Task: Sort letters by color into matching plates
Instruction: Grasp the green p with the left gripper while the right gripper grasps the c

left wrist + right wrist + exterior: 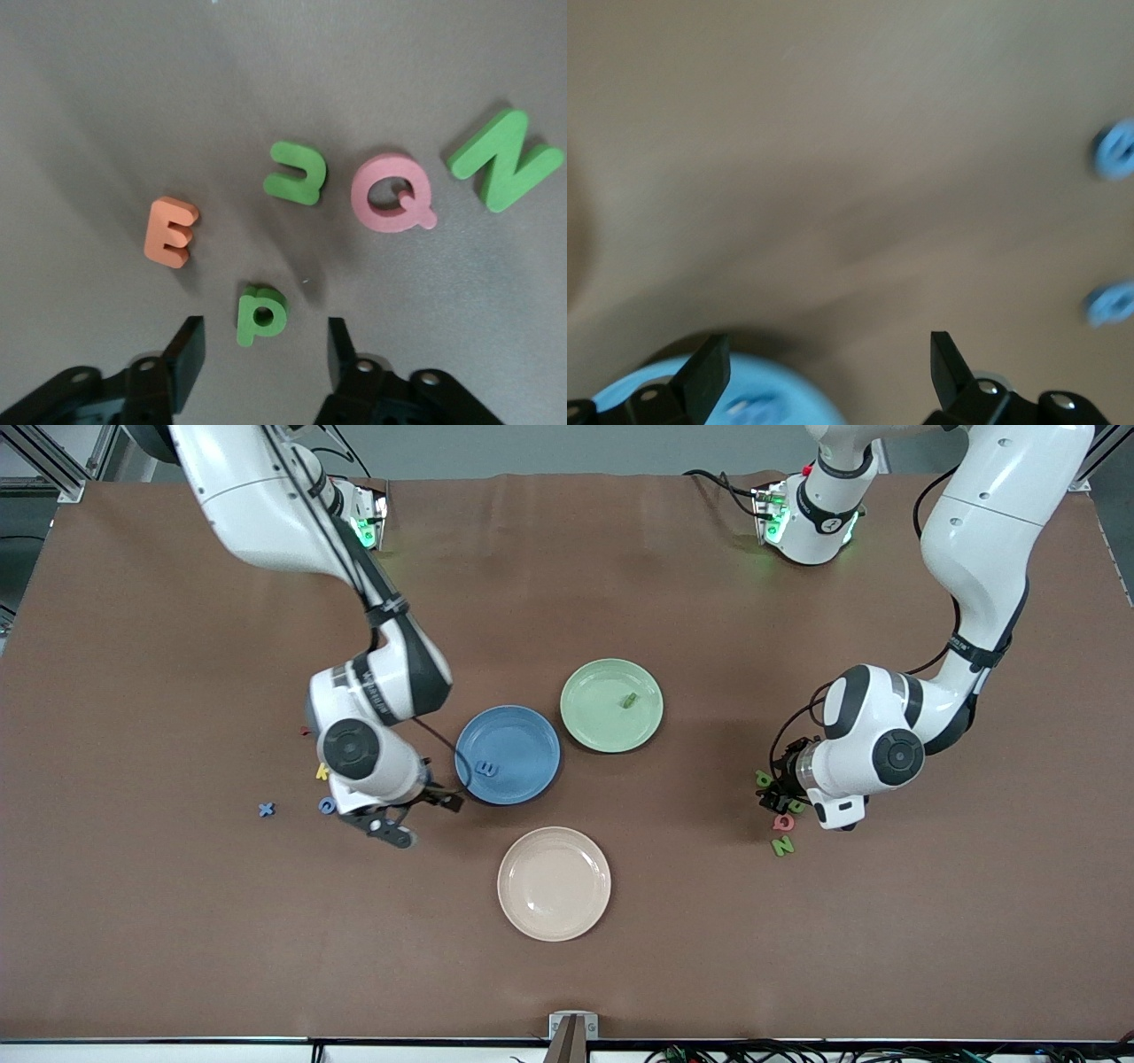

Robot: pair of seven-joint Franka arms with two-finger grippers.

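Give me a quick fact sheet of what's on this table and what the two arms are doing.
blue plate: holds one blue letter
green plate: holds one green letter
beige plate: nothing on it
left end effector: open, fingers either side of the green P
near the P: orange E, pink Q, green N, another green letter
right end effector: open, holding nothing, over the blue plate's edge
loose blue letters: X, O

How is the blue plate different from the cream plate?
The blue plate holds one blue letter; the cream plate holds nothing. The cream plate lies nearer the front camera, and the blue plate lies beside the green plate. Both are round, shallow and look alike in size.
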